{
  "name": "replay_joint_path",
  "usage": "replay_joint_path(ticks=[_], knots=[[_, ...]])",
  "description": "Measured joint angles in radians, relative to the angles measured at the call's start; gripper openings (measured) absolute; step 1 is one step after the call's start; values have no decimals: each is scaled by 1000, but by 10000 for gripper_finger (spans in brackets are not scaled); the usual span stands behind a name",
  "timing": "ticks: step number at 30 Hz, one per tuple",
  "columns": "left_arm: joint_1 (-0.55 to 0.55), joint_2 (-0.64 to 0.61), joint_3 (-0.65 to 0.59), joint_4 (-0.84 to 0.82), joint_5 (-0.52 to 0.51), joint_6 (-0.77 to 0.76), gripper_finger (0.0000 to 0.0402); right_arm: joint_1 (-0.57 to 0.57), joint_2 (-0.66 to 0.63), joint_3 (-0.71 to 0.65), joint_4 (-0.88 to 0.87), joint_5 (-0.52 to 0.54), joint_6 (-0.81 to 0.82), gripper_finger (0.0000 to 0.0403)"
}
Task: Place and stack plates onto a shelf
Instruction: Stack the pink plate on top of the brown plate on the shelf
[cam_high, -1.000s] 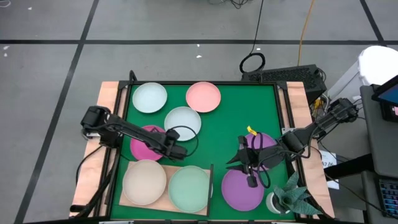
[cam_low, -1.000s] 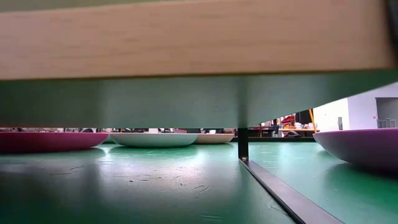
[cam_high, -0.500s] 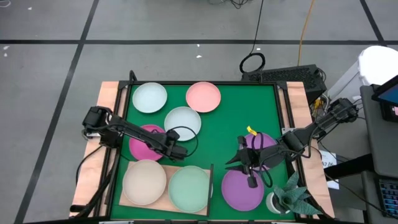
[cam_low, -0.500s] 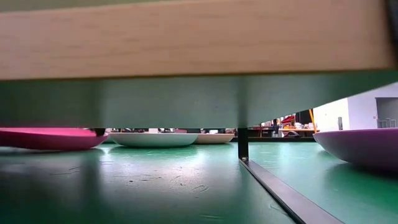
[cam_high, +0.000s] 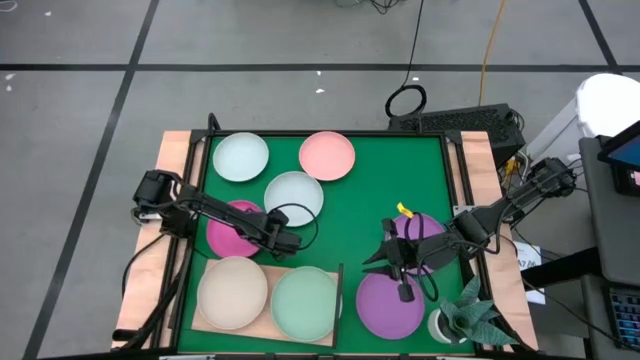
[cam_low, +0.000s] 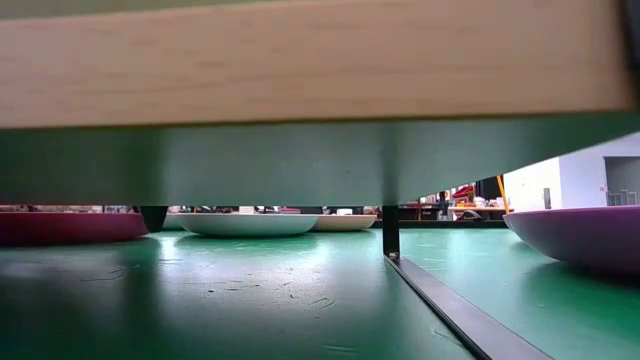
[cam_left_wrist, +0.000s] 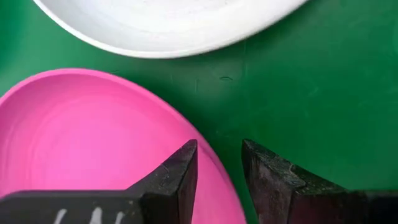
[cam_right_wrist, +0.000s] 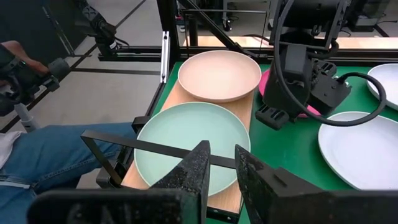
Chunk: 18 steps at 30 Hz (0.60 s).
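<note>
Magenta plate (cam_high: 232, 230) rim straddled by left gripper (cam_left_wrist: 219, 163), slightly spread.
Shelf (cam_high: 262, 326) lies just beyond; right gripper (cam_right_wrist: 219, 163), narrowly parted, is held empty.

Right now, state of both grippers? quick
Left gripper: jaws astride the rim of the magenta plate, a gap showing; cannot tell if gripping.
Right gripper: jaws slightly apart, nothing between them, raised above the mat near the purple plates.

A pale green plate (cam_right_wrist: 189, 144) and a beige plate (cam_right_wrist: 219, 75) sit side by side on the shelf (cam_right_wrist: 245, 127).
</note>
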Motion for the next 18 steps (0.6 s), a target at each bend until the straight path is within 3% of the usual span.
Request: replay_joint_path(ticks=[6, 18], knots=[[3, 0, 0, -9, 0, 9, 125, 0, 0, 0, 0, 0, 5, 61], [7, 0, 0, -19, -5, 92, 31, 0, 0, 0, 0, -1, 8, 61]])
